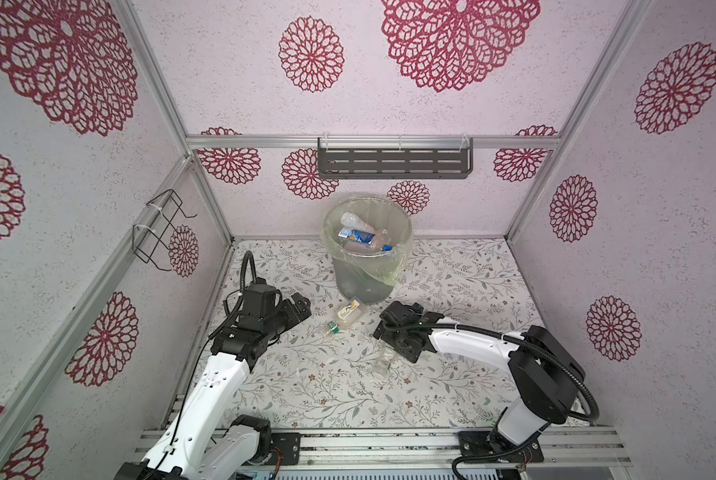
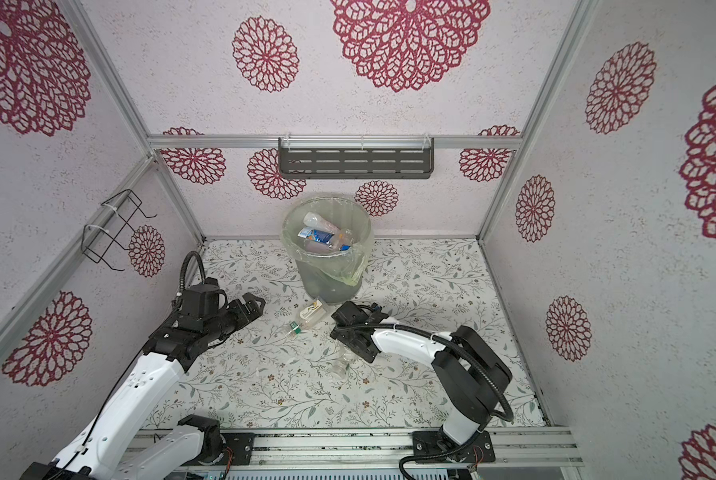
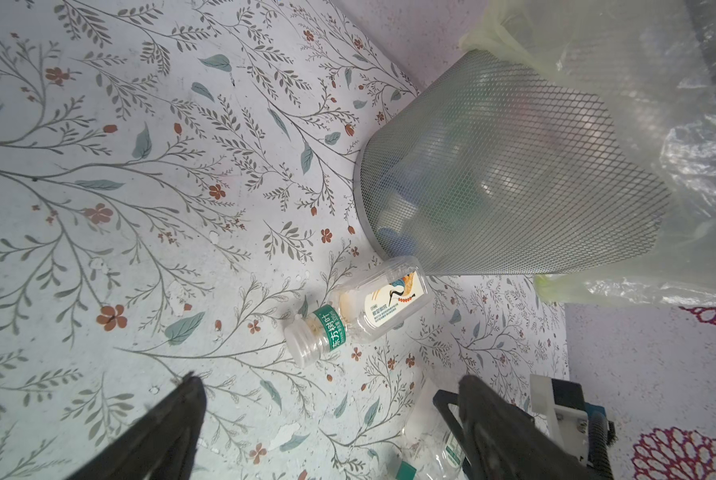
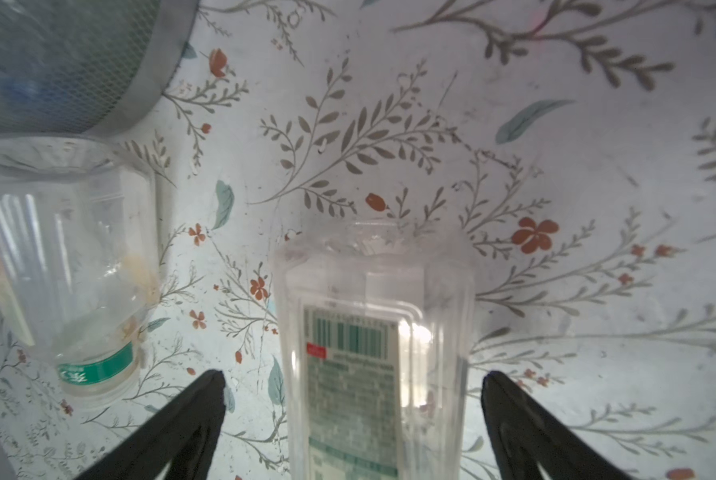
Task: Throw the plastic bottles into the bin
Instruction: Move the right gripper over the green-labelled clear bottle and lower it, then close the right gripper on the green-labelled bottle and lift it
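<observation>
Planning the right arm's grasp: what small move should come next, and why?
Probably close the right gripper: its jaws stand open on either side of the clear barcode-labelled bottle, which lies on its side between them, not yet gripped.

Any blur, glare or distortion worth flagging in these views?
Both top views: sharp, evenly lit. Right wrist view: the clear bottle inside the open right claw looks soft, the bin blurred. Left wrist view: labelled bottle sharp, bin bag glinting.

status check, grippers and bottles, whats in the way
Both open: left gripper empty, right gripper astride clear bottle, no grip yet. Labelled bottle lies by bin foot; other bottles inside. Nothing blocking.
</observation>
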### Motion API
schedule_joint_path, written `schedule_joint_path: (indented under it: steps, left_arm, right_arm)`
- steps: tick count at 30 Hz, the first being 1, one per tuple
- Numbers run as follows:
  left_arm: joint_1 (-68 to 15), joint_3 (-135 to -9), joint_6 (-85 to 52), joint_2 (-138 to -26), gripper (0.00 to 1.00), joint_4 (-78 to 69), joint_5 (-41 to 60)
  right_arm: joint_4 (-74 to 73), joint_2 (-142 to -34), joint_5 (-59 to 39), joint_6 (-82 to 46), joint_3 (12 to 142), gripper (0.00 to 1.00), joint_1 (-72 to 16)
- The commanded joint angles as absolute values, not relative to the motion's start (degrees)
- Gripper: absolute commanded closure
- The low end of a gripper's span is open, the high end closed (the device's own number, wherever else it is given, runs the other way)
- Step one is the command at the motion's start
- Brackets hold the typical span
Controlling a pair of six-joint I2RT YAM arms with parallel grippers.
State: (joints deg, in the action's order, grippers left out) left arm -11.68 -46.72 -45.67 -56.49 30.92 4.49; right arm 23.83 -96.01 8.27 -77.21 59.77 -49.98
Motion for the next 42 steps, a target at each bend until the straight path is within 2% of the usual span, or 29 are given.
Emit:
schedule_joint_path:
  steps: [1,7,14,18,23,30,42]
  left_arm:
    - [-11.3,-45.9,-45.9,-55.2,0.03,30.1,5.0]
    - [-11.3,-45.7,-45.7,-54.2,0.03,30.5,4.4]
    - [-11.2,-45.2,-45.8,-53.9,0.03,30.7,4.1]
    - [-11.3,-45.3,-45.7,-54.0,0.03,30.7,3.8]
    - [-11.3,-45.3,-45.9,-53.8,0.03,30.7,3.5]
    - [-11.3,-45.3,-46.4,-54.2,0.03,30.1,3.9]
    - [-11.3,-45.6,-47.0,-54.4,0.03,30.0,4.5]
  right_arm:
    - [28.6,-97.4,8.6,-78.7,62.0,0.07,-50.8]
    - [28.4,-99.1,8.8,-78.3,62.8,0.16,-51.0]
    - [29.1,-97.7,10.5,-77.4,62.1,0.36,-51.0]
    - [29.5,-95.6,11.7,-75.7,61.4,0.42,-51.0]
    - [27.7,-91.3,12.7,-72.8,59.3,0.45,-50.9]
    - [17.3,-83.1,11.6,-67.5,53.0,0.50,-50.7]
    - [8.7,-72.8,9.6,-60.3,48.5,0.52,-49.2]
